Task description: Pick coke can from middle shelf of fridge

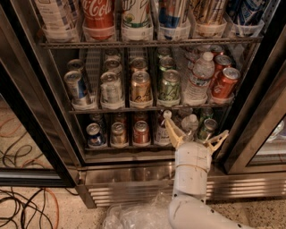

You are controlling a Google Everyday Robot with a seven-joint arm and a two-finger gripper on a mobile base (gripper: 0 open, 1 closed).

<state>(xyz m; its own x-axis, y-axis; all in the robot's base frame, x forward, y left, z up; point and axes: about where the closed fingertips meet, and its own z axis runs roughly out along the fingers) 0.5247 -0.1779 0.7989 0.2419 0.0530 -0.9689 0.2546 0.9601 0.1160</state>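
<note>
The fridge [125, 172] stands open in front of me. Its middle shelf [134, 108] holds rows of cans. The coke can [225, 82] is the front red can in the far-right lane, leaning slightly, with more red cans behind it. My gripper [195, 133] on its white wrist is low in front of the bottom shelf, below and left of the coke can. Its tan fingers [172, 129] are spread open with nothing between them.
On the middle shelf, left of the coke can, stand a water bottle [199, 78], a green can [170, 85], a gold can [140, 87], a silver can [110, 88] and a blue can [77, 87]. A Coca-Cola can [98, 13] is on the top shelf. The glass door [263, 112] is at the right. Cables [18, 201] and a plastic bag [134, 217] lie on the floor.
</note>
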